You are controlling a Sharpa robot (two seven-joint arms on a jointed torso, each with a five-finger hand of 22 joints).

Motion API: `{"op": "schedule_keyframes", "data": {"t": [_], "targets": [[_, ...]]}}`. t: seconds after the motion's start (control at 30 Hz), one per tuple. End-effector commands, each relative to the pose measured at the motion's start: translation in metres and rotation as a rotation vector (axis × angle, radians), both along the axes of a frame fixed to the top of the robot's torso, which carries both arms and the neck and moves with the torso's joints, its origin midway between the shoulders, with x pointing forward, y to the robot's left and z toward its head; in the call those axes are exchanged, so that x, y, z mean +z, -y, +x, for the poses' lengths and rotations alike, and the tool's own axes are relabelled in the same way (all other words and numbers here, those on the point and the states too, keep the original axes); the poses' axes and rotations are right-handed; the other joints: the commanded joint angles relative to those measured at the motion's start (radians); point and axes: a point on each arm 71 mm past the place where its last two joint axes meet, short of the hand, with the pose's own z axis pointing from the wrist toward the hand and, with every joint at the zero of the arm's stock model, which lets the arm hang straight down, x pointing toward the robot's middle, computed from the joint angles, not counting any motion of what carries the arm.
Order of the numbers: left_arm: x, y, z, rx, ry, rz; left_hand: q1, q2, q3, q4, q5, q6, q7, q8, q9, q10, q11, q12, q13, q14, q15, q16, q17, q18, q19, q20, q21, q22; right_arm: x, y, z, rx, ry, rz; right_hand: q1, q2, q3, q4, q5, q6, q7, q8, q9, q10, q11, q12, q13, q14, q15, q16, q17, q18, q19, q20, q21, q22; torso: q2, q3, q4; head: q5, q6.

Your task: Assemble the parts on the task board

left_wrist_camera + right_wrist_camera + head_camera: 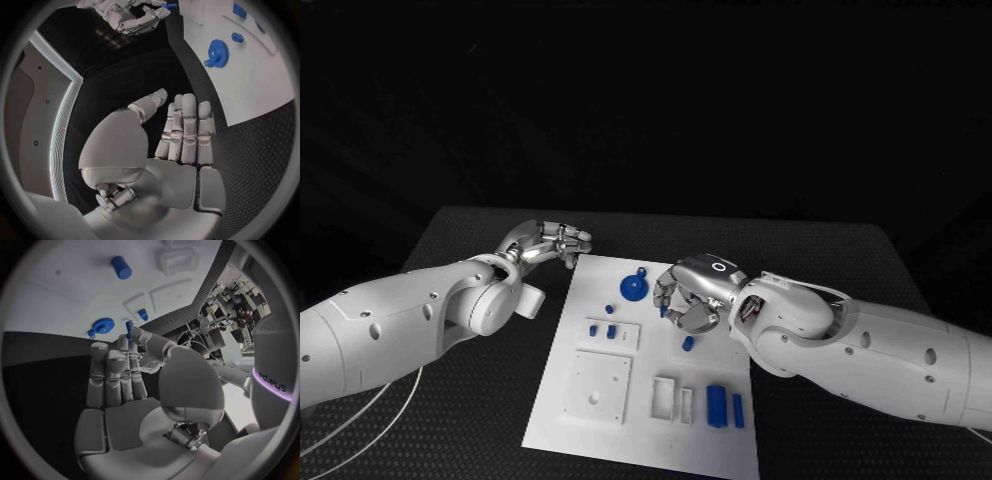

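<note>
The white task board lies in the middle of the black table. My right hand hovers over its upper right part and pinches a thin blue pin between thumb and a finger. Beside that hand a blue gear lies on the board, also seen as the gear and the gear. A short blue cylinder lies just below the hand. My left hand is at the board's far left corner, its fingers straight and holding nothing.
Two small blue pieces stand in a raised white block on the board. Near the front edge are a square white plate, two white sockets and two blue blocks. Black table surrounds the board.
</note>
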Motion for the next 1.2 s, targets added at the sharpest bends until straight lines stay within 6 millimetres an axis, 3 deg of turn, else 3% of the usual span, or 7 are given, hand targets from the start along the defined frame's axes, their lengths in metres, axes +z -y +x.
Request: {"op": "schedule_keyframes", "data": {"t": [0.03,0.27,0.73,0.87,1.07,1.2], "targets": [[0.001,0.001,0.002,0.01,0.012,-0.017,-0.011,-0.001,-0.004,-0.004,0.001,-0.002,0.006,0.001,-0.001,-0.006,-0.002,0.006,0.001,0.002,0.005,-0.002,0.001,0.017,0.005,-0.014,-0.005,0.008,-0.005,-0.016,-0.007,0.054,0.056,0.033,-0.006,0.0,0.004,-0.002,0.005,0.007,-0.002,0.004,0.001,0.076,0.002,0.0,0.001,-0.007,-0.008,0.003,0.002,0.026,0.007,-0.003,0.004,0.002,-0.002,-0.0004,0.0001,0.021,-0.001],[0.001,0.001,0.004,0.017,0.016,-0.019,-0.012,0.0,-0.004,-0.003,0.002,-0.003,0.006,0.001,-0.001,-0.006,-0.002,0.007,0.001,0.003,0.005,-0.002,0.002,0.017,0.006,-0.014,-0.006,0.008,-0.021,-0.038,-0.017,0.095,0.07,0.051,-0.007,0.0,0.005,-0.004,0.007,0.008,-0.002,0.004,0.001,0.077,0.002,-0.001,0.002,-0.006,-0.008,0.003,0.002,0.026,0.008,-0.004,0.004,0.002,-0.003,-0.0019,0.0034,0.054,-0.005],[0.001,0.005,0.004,0.015,0.02,-0.026,-0.013,0.0,-0.005,-0.003,0.003,-0.004,0.006,0.002,-0.001,-0.007,-0.002,0.008,0.002,0.004,0.004,-0.001,0.003,0.018,0.007,-0.014,-0.006,0.008,-0.063,-0.067,-0.042,0.15,0.042,0.07,-0.005,0.0,0.007,-0.007,0.009,0.01,-0.003,0.003,0.002,0.079,0.002,-0.003,0.004,-0.004,-0.009,0.002,0.003,0.026,0.01,-0.007,0.005,0.002,0.0,-0.0013,0.0007,0.128,-0.017],[0.001,0.006,0.004,0.013,0.016,-0.026,-0.014,0.0,-0.005,-0.003,0.003,-0.004,0.006,0.002,-0.001,-0.007,-0.002,0.008,0.002,0.004,0.004,-0.001,0.003,0.018,0.008,-0.014,-0.006,0.008,-0.069,-0.071,-0.048,0.16,0.048,0.073,-0.005,-0.001,0.008,-0.008,0.01,0.01,-0.003,0.003,0.002,0.079,0.002,-0.003,0.004,-0.004,-0.009,0.002,0.003,0.026,0.011,-0.007,0.005,0.002,0.001,-0.0007,0.0012,0.138,-0.023],[0.001,0.004,0.004,0.016,0.016,-0.025,-0.015,0.0,-0.006,-0.002,0.002,-0.005,0.006,0.002,-0.002,-0.008,-0.002,0.008,0.002,0.004,0.005,-0.001,0.003,0.018,0.008,-0.014,-0.007,0.008,-0.076,-0.075,-0.053,0.168,0.03,0.072,-0.005,-0.002,0.009,-0.009,0.012,0.011,-0.003,0.003,0.003,0.081,0.002,-0.004,0.005,-0.002,-0.009,0.002,0.003,0.026,0.013,-0.008,0.006,0.002,0.0,-0.0006,-0.0041,0.151,-0.03],[0.001,0.005,0.004,0.012,0.016,-0.027,-0.015,0.0,-0.006,-0.002,0.002,-0.005,0.006,0.002,-0.002,-0.008,-0.002,0.009,0.002,0.004,0.005,-0.001,0.003,0.018,0.008,-0.014,-0.007,0.008,-0.078,-0.076,-0.055,0.171,0.021,0.07,-0.005,-0.002,0.009,-0.009,0.014,0.012,-0.003,0.003,0.003,0.081,0.001,-0.004,0.005,-0.002,-0.009,0.002,0.004,0.026,0.013,-0.008,0.006,0.003,0.0,-0.0023,-0.0008,0.151,-0.03]]}}
